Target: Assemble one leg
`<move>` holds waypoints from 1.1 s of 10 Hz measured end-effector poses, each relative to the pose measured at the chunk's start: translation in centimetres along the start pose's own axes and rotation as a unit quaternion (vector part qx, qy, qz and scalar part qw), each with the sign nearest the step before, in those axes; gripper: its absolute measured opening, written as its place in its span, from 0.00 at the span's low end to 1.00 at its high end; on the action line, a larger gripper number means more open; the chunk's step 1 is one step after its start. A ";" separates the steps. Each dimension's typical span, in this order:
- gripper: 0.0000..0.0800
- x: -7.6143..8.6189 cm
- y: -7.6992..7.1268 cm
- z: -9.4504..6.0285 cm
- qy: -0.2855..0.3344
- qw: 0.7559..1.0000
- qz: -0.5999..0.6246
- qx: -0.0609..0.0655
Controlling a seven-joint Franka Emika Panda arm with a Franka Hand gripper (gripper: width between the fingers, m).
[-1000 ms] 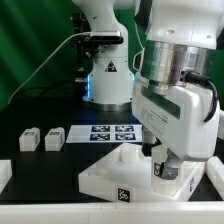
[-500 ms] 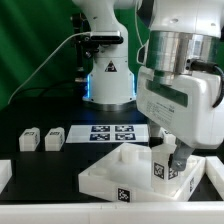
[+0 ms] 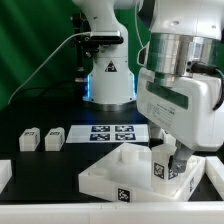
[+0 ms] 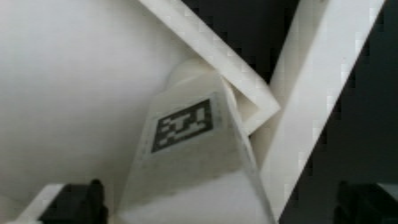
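One leg [image 3: 160, 168] stands upright between the fingers of the wide-open gripper [image 3: 167, 160], planted in a corner of the big white tabletop piece [image 3: 120, 172]. A second ago the hand sat lower around it; it has since lifted a little and spread slightly wider, apparently letting go. Whether the leg is fully seated is hard to tell. Two spare legs [image 3: 40, 138] wait well off to the hand's side, beside the marker board [image 3: 108, 131].

No readable words or numbers anywhere. Black warning triangle sign [image 3: 110, 70] sat on robot base [image 3: 108, 80]. Square code tags marked marker board [image 3: 112, 132], leg [image 4: 199, 150], tray-like piece [image 3: 125, 180] front edge. Codes illegible.
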State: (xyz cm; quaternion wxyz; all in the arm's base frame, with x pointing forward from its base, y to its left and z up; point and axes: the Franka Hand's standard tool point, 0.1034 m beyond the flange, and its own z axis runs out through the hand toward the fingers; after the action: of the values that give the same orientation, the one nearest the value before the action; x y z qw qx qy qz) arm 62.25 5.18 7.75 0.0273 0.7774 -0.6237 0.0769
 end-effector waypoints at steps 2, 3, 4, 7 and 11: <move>0.81 0.0 0.0 0.1 0.000 1.000 0.000 0.000; 0.81 0.0 0.0 0.1 0.000 1.000 0.000 -0.001; 0.81 0.0 0.1 0.1 0.000 1.000 0.000 -0.001; 0.81 0.0 0.1 0.2 0.001 1.000 0.000 -0.002; 0.81 0.0 0.1 0.3 0.001 1.000 -0.001 -0.002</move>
State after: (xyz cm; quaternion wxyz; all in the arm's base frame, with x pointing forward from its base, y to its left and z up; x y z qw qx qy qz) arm 62.14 5.12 7.49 0.0296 0.7776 -0.6235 0.0761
